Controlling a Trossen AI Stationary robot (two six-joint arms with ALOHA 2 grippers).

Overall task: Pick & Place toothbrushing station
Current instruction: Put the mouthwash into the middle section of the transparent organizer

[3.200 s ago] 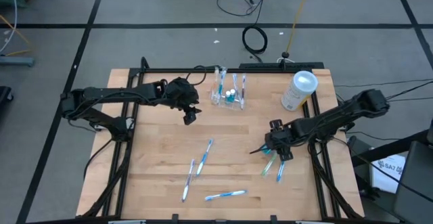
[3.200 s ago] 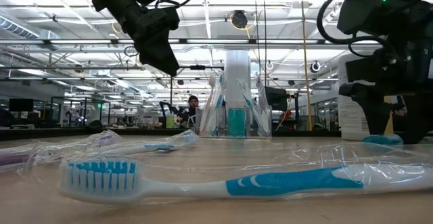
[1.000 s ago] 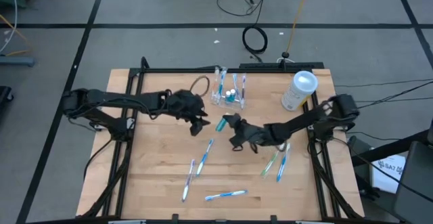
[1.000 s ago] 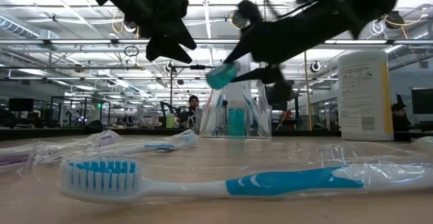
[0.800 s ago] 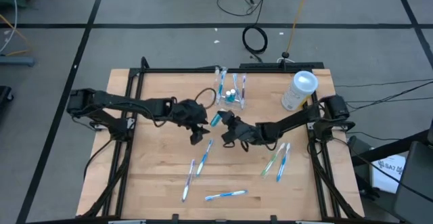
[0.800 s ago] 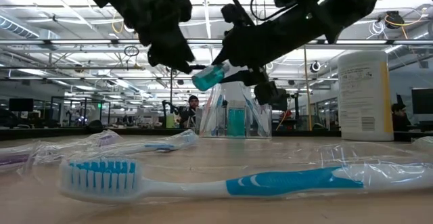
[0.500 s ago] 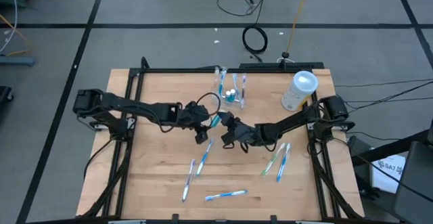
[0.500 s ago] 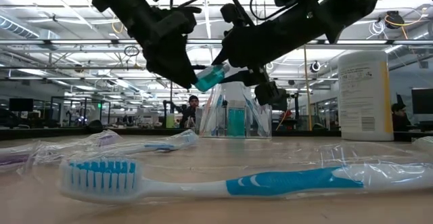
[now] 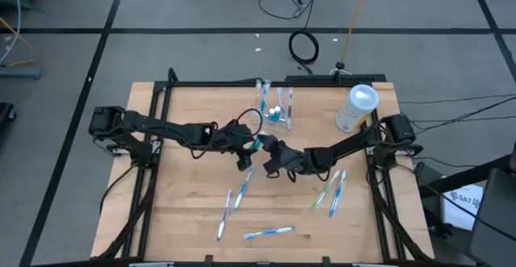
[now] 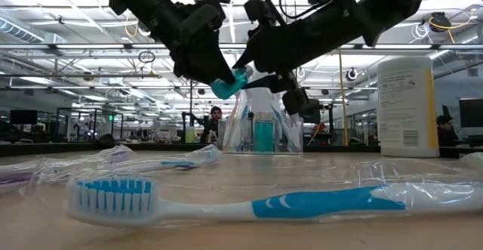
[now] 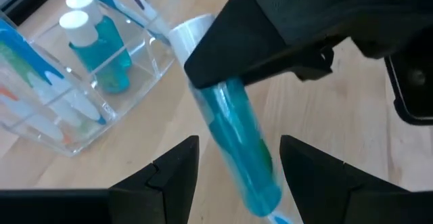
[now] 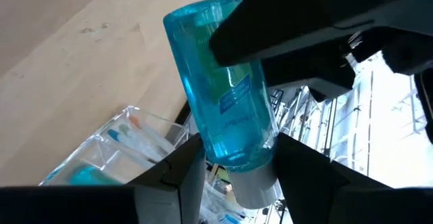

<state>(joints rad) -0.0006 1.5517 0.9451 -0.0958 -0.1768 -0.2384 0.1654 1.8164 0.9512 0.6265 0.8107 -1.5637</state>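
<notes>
Looking down on the table, you've got both arms meeting near the middle, just in front of the holder.

Right tool: clenched on a blue bottle, held up off the table and tilted. In the right wrist view the bottle sits tight betw. that tool's two fingers, white cap end pointing away from the table.

Left tool: released. In the left wrist view its fingers stand either side of the bottle w/ a gap showing on each side, so it's around the bottle, not gripping it. From the low view the two tools nearly touch at the bottle.

Holder: clear plastic, upright at the far-centre of the table, near the back edge, not held by either tool. From the low view it stands flat on the table behind the arms. Inside, per the left wrist view, there are toothbrushes standing in some compartments and two small teal bottles w/ white caps in another.

Rest of the table:
- white-topped cylinder at the far right corner, well apart from the holder.
- wrapped toothbrushes lying flat on the near half: one just below the tools, one beside it, one near the front, a pair to the right.
</notes>
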